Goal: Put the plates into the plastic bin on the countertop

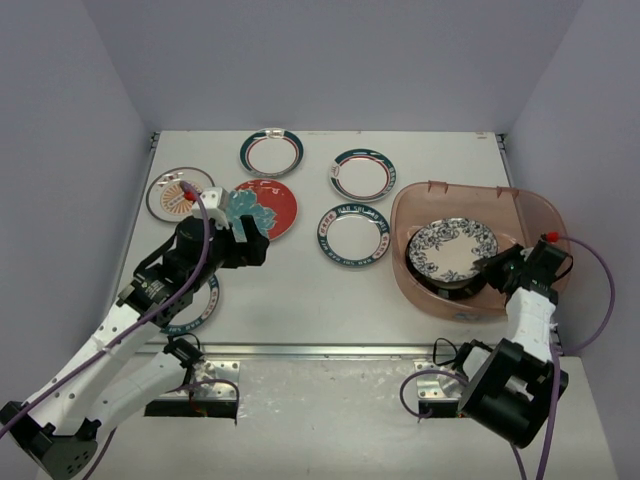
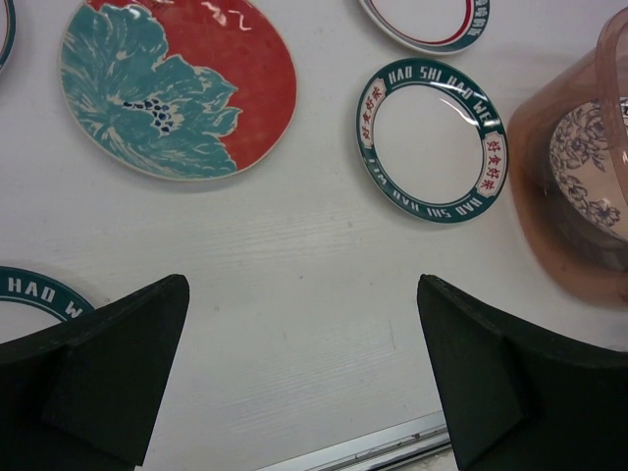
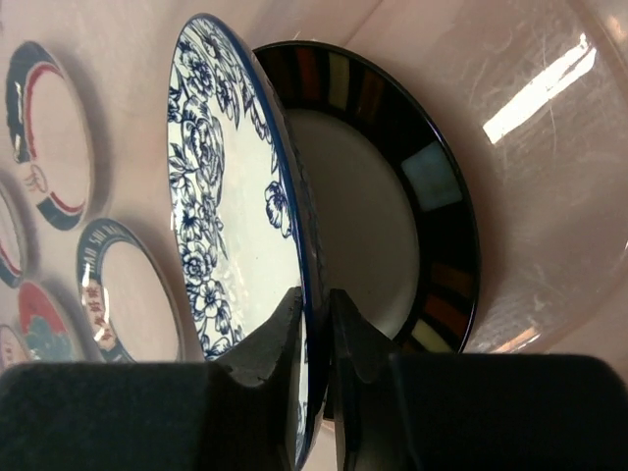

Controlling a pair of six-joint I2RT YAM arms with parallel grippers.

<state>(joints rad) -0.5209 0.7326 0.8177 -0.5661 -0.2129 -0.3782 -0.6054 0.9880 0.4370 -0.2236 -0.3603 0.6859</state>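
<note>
My right gripper (image 1: 497, 268) is shut on the rim of the blue-patterned plate (image 1: 452, 250), inside the plastic bin (image 1: 470, 187). The plate is low in the bin, over the black-rimmed plate (image 1: 415, 272). In the right wrist view the fingers (image 3: 285, 334) pinch the blue-patterned plate (image 3: 221, 196) edge-on, with the black-rimmed plate (image 3: 392, 226) behind it. My left gripper (image 1: 250, 225) is open and empty above the countertop (image 1: 300, 290), at the near edge of the red floral plate (image 1: 275, 208). In the left wrist view the left gripper (image 2: 304, 324) stands over bare counter below the red floral plate (image 2: 177, 88).
Teal-rimmed plates lie at the middle (image 1: 352, 235), the back (image 1: 271, 152), the back middle (image 1: 361, 174) and under my left arm (image 1: 200, 305). An orange-centred plate (image 1: 170, 195) lies at the far left. The metal front edge (image 1: 320, 350) runs along the near side.
</note>
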